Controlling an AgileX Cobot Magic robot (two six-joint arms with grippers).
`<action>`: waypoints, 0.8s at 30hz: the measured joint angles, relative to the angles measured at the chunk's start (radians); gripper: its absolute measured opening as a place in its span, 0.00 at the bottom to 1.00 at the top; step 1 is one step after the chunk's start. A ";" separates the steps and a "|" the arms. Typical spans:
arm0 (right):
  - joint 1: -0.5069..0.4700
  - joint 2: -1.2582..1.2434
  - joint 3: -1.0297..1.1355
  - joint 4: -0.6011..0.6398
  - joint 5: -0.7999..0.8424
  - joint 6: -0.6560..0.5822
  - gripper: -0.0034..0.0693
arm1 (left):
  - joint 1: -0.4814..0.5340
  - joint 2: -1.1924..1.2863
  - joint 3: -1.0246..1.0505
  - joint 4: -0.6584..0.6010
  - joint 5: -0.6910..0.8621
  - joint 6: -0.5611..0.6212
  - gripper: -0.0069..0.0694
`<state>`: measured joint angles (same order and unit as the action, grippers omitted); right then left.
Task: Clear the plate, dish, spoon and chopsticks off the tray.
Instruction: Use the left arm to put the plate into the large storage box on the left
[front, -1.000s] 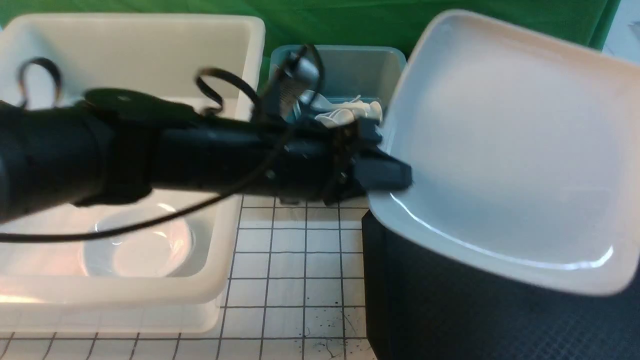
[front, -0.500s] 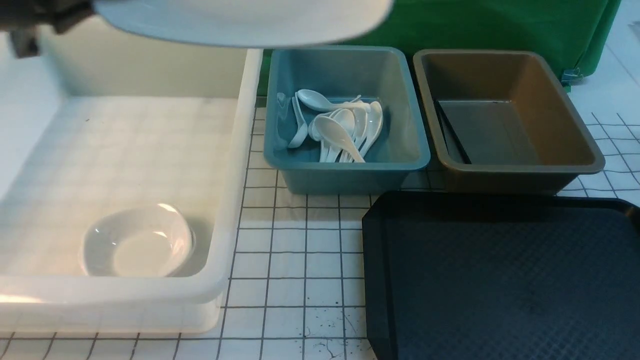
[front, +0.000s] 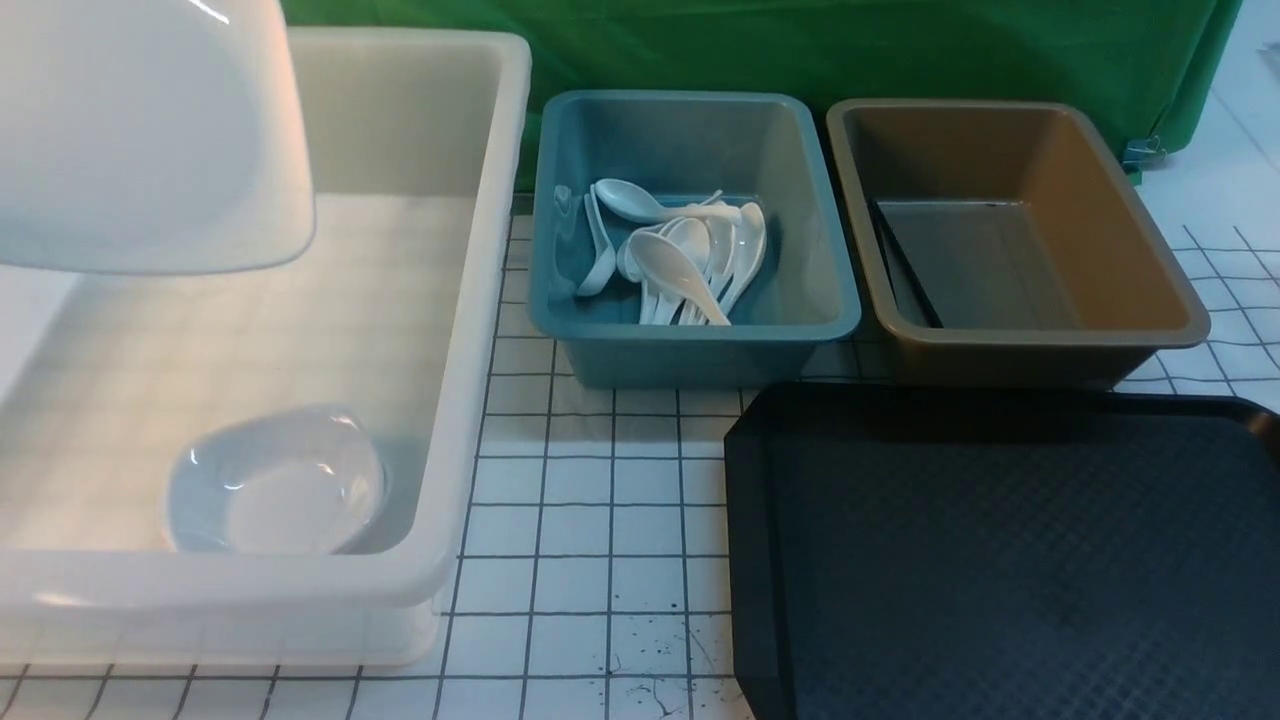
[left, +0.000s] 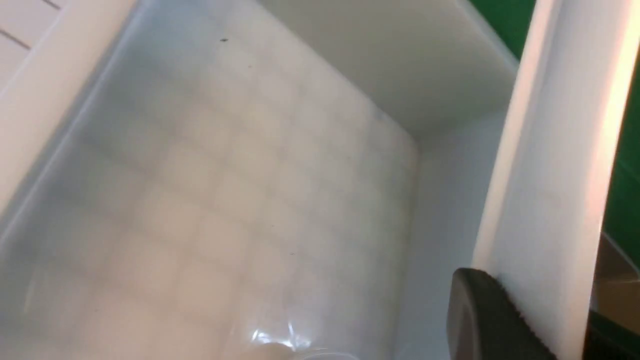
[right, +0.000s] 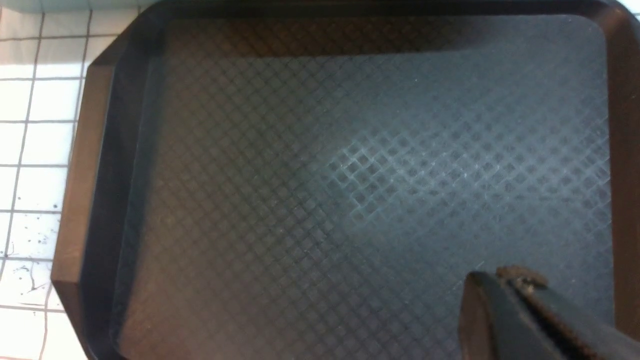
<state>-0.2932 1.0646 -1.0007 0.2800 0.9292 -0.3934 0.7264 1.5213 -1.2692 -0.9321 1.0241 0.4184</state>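
Observation:
The large white plate (front: 150, 140) hangs tilted above the far left of the white bin (front: 478, 330). In the left wrist view the plate (left: 550, 175) shows edge-on, and my left gripper (left: 542, 325) is shut on its rim, one black finger (left: 480, 315) pressed against it. A small white dish (front: 275, 490) lies in that bin's near corner. Several white spoons (front: 680, 255) lie in the blue bin (front: 690, 345). The black chopsticks (front: 905, 265) lie in the brown bin (front: 1130, 250). The black tray (front: 1000, 560) is bare. My right gripper (right: 507, 280) hovers over the tray (right: 300, 175), shut on nothing.
The three bins stand side by side along the back, with a green cloth behind them. A white gridded table top (front: 600, 520) shows between the white bin and the tray. Neither arm shows in the front view.
The plate has swung from above the tray, across the top of the view, to above the white bin's far left. The left arm has left the front view.

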 joint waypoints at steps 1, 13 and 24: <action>0.000 0.006 0.000 0.000 0.000 0.000 0.11 | 0.000 0.037 0.000 0.007 -0.014 0.000 0.10; 0.000 0.046 0.000 0.000 -0.007 0.012 0.14 | -0.115 0.271 -0.105 0.175 -0.104 -0.054 0.10; 0.000 0.046 0.001 0.000 -0.007 0.016 0.16 | -0.191 0.381 -0.241 0.380 -0.114 -0.194 0.10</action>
<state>-0.2932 1.1110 -1.0000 0.2800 0.9219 -0.3778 0.5353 1.9026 -1.5097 -0.5521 0.9100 0.2242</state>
